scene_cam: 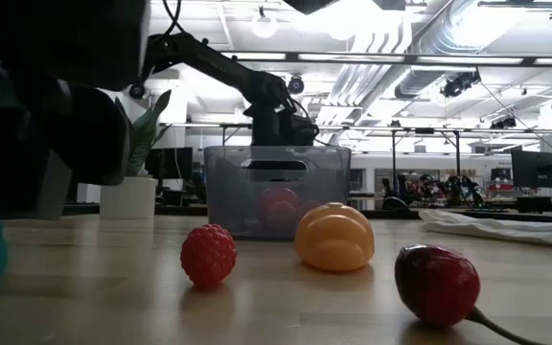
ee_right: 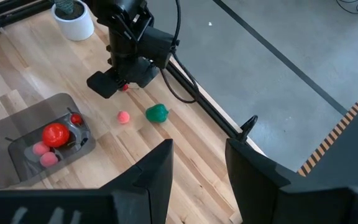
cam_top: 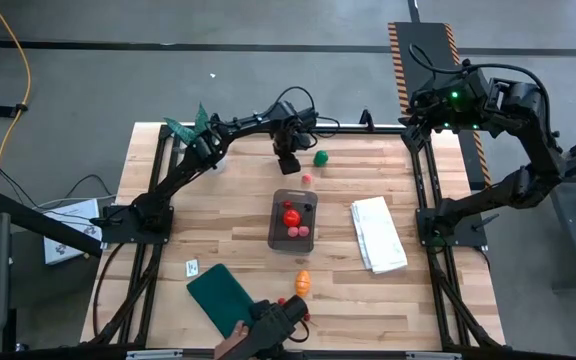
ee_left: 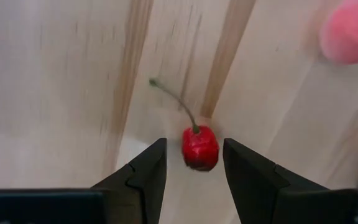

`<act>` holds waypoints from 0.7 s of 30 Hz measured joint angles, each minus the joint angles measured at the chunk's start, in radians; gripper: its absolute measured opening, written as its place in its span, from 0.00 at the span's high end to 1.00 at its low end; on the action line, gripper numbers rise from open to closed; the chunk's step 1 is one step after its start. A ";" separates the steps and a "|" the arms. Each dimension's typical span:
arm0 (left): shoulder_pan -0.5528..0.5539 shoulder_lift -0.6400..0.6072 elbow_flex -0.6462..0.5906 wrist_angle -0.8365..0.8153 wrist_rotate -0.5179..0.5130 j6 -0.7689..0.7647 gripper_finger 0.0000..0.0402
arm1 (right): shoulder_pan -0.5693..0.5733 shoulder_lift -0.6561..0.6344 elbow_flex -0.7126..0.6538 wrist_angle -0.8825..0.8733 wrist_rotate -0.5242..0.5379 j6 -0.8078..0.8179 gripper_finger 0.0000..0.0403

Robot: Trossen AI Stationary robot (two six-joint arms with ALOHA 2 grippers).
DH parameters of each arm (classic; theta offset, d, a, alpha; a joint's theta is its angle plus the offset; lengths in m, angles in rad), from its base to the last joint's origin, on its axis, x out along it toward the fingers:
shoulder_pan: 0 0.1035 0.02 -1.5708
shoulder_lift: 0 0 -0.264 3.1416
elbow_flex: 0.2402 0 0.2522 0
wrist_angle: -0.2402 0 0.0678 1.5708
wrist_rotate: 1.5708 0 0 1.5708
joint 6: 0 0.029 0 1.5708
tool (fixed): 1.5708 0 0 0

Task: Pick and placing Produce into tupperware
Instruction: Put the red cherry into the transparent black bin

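Left wrist view: the left gripper (ee_left: 194, 171) hangs over a small red cherry (ee_left: 200, 148), its fingers narrowly parted either side and not yet pinching. Light, hard and glossy, it would likely roll; grip the body, not the thin stem. From the tupperware (cam_top: 293, 220), it lies at twelve o'clock. Right gripper (ee_right: 199, 163) waits, fingers apart, off the table's far corner.

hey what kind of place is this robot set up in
Probably a robotics lab or workshop: exposed ceiling ducts overhead, bare concrete floor with hazard-striped tape, and a wooden table in a metal frame.
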 joint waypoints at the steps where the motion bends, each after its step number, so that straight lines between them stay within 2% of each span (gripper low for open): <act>1: 0.000 0.000 0.001 0.004 0.001 0.000 0.64 | 0.000 0.000 0.000 0.000 0.000 0.000 0.65; 7: 0.001 0.000 0.001 0.006 0.000 0.000 0.66 | 0.000 0.000 0.000 0.000 0.000 0.000 0.65; 21: 0.000 0.000 0.001 0.005 0.000 -0.004 0.86 | 0.000 0.000 0.000 0.000 0.000 0.000 0.65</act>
